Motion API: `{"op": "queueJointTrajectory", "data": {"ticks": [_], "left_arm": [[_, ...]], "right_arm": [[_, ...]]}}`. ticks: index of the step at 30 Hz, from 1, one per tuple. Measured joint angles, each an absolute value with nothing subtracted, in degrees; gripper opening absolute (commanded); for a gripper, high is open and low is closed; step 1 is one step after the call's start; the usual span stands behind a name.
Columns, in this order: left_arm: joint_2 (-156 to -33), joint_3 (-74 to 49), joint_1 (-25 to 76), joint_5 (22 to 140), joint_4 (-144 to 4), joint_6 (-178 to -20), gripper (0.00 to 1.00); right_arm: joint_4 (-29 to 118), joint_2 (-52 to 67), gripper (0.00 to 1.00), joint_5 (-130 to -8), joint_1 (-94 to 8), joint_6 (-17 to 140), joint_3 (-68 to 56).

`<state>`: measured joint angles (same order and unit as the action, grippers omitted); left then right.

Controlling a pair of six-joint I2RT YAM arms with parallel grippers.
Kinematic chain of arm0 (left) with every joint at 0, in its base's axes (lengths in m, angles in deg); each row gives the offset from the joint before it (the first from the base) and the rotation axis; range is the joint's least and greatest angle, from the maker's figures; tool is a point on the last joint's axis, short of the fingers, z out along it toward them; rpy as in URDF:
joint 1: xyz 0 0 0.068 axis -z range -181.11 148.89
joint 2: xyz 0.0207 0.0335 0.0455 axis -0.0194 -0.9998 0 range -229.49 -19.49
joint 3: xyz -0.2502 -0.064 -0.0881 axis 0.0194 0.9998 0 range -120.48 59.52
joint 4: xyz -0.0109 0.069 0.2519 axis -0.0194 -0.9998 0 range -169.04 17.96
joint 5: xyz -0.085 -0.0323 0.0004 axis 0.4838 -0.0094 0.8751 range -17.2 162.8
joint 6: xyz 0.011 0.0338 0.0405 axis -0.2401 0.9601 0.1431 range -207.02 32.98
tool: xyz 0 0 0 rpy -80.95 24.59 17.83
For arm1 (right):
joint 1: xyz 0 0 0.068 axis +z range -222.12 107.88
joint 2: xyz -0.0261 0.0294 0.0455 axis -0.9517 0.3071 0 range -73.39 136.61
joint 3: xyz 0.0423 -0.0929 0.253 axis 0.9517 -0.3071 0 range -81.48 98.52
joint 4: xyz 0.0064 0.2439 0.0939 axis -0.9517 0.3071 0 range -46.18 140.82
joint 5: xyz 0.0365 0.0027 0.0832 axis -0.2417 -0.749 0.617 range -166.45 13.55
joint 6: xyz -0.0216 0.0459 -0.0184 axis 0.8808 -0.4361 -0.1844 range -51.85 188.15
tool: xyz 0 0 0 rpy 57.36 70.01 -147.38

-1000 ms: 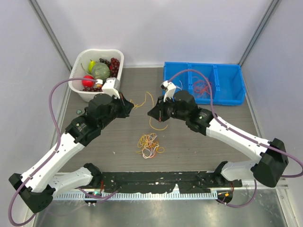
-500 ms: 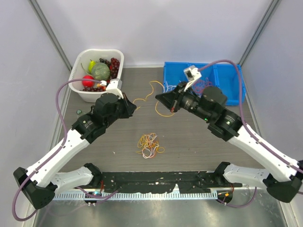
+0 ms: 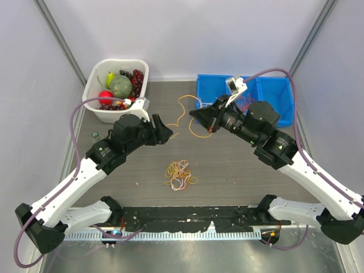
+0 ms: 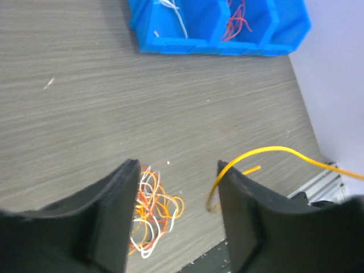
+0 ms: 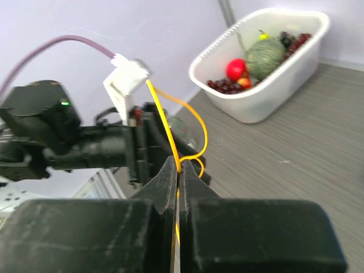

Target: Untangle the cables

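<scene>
The right hand (image 5: 178,169) is pinched tight on a single yellow cable (image 5: 158,114), its two fingers pressed together with the strand caught between them. From the grip the strand rises and curls into a loose loop in the air, above the table (image 3: 239,170). The other end of it reaches toward the left hand (image 4: 179,166).

The left hand has its fingers set apart, about halfway wide, with nothing between them. The yellow strand arcs in from the side and its end hangs just beside one finger; whether it touches that finger cannot be told.

Both hands are lifted over the middle of the table and face each other across a small gap.

Below and nearer the arm bases lies the tangle of cables (image 3: 180,174), a small loopy heap of orange, yellow, red and white strands, flat on the table and well apart from both hands.

Behind the right hand, at the far edge, sits a blue bin (image 4: 199,45) with compartments. One holds a white cable (image 4: 173,14) and the next holds red cables (image 4: 239,20).

At the far left stands a white basket (image 5: 267,96) of fruit.
</scene>
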<state>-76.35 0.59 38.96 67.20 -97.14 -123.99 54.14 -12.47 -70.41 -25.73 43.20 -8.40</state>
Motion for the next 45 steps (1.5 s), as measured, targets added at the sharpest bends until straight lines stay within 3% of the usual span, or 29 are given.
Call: {"op": "queueJointTrajectory", "data": {"ticks": [3,10,19,28,33,34,38,43,45], "left_arm": [[-76.35,0.59,38.96,69.06,-96.47,-123.64,0.86],[-76.31,1.31,38.94,70.80,-95.13,-123.05,0.97],[-76.55,7.30,38.90,78.72,-92.40,-122.11,0.98],[-75.70,14.69,38.90,86.76,-86.50,-126.15,0.95],[-74.06,15.17,38.90,85.36,-87.51,-127.14,0.94],[-73.60,15.06,38.90,84.66,-88.23,-127.07,0.94],[-72.81,14.49,38.90,82.41,-91.51,-126.64,0.93],[-72.46,14.99,38.87,81.78,-93.19,-126.68,0.92],[-72.92,15.38,38.87,81.23,-93.52,-126.92,0.88]], "right_arm": [[55.65,-13.65,0.01,-74.87,-25.92,43.77,-10.48],[67.15,-12.27,0.01,-95.74,-32.24,46.06,-7.05],[69.40,-3.68,0.01,-103.24,-65.20,45.73,-3.84],[62.51,17.39,0.01,-100.59,-78.95,48.31,0.38],[61.88,31.27,0.19,-98.95,-79.84,49.91,8.21],[62.19,33.67,0.29,-98.76,-79.86,50.08,9.82],[67.56,42.59,0.52,-97.75,-79.84,50.76,19.05],[75.13,45.78,0.55,-97.90,-79.23,49.78,25.54],[77.11,44.27,0.54,-97.55,-78.86,48.88,24.82]]}}
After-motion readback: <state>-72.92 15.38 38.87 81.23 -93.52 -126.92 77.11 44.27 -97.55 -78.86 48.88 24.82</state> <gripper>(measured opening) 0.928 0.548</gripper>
